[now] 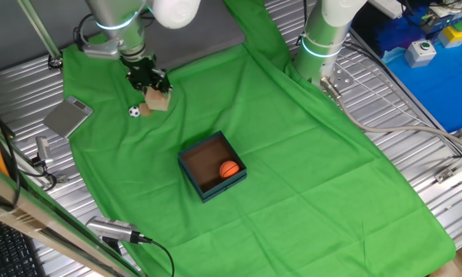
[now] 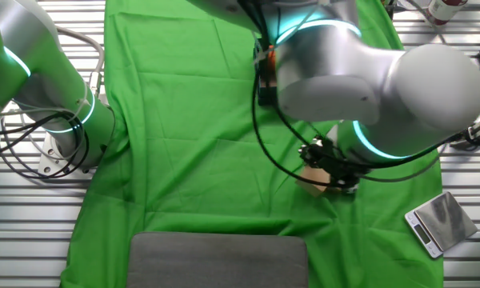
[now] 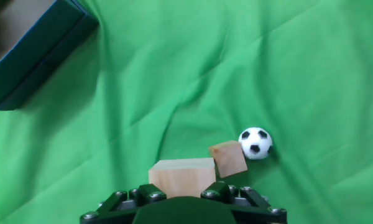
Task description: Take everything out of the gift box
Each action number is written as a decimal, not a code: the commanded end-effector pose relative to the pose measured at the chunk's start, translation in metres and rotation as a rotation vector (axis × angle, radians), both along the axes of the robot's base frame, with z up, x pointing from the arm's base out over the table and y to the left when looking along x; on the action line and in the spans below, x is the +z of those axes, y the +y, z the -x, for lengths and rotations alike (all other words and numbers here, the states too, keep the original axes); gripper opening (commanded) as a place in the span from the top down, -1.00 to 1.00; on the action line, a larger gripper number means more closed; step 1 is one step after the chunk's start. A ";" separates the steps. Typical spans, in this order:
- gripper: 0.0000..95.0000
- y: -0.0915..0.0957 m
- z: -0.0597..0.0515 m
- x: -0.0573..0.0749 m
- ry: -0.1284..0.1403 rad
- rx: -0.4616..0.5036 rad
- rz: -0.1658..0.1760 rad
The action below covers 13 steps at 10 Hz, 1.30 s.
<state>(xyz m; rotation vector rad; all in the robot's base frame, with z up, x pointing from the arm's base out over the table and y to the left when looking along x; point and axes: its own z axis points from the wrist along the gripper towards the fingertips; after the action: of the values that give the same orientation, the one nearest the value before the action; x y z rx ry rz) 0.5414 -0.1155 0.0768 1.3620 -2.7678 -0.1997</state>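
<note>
Gift box (image 1: 212, 165) holds only the basketball (image 1: 229, 169) — end effector (image 1: 155, 94) grips the wooden block (image 1: 159, 100) beside the soccer ball (image 1: 134, 111).

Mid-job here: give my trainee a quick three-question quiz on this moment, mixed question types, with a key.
1. True or false: the orange basketball lies inside the gift box.
2. What is between the fingers of the gripper? A) wooden block B) soccer ball C) nothing
3. Fill in: the soccer ball rests on the green ____, outside the box.

Key: 1 true; 2 A; 3 cloth.
</note>
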 end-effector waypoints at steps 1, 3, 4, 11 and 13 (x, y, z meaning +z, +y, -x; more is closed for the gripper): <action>1.00 0.000 -0.003 -0.001 -0.006 -0.002 -0.001; 1.00 0.000 -0.003 -0.003 -0.012 -0.001 -0.001; 1.00 0.000 -0.004 -0.004 -0.013 -0.004 0.002; -0.20 0.001 -0.004 -0.001 -0.030 0.017 0.001; 0.20 0.010 -0.008 0.018 -0.018 -0.021 0.012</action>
<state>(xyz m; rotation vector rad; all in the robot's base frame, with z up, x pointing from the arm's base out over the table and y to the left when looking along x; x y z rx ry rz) 0.5525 -0.1049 0.0922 1.3460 -2.7911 -0.1731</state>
